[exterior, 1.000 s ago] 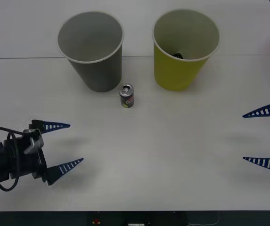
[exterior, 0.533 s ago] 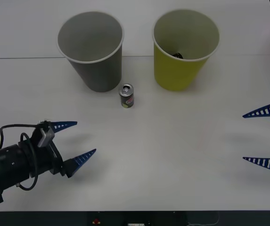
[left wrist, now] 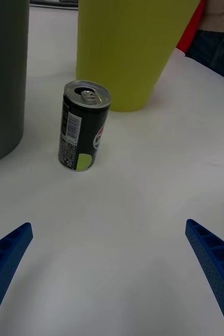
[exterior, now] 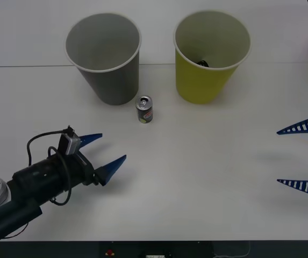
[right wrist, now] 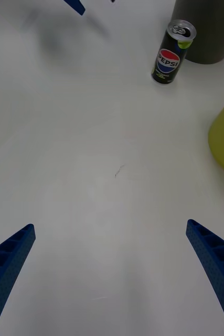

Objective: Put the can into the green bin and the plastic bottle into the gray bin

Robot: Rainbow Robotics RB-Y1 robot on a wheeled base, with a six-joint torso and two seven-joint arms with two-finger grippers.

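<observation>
The can [exterior: 144, 109] stands upright on the white table, just in front of the gap between the two bins; its silver top and dark body also show in the left wrist view [left wrist: 84, 126] and the right wrist view [right wrist: 172, 52]. The gray bin [exterior: 105, 58] stands behind it to the left, the green bin [exterior: 210, 56] to the right, with a dark object inside. My left gripper [exterior: 107, 152] is open, low over the table, pointing at the can from the front left. My right gripper [exterior: 302, 157] hangs open at the right edge. The plastic bottle is out of view.
A seam [exterior: 24, 66] crosses the white table behind the bins. A person's red and dark clothing [left wrist: 211, 31] shows beyond the green bin in the left wrist view. Bare table [exterior: 207, 177] lies between the two grippers.
My left arm has swung forward and to the right, bringing its open gripper closer to the can. The right gripper, the can and both bins have stayed still.
</observation>
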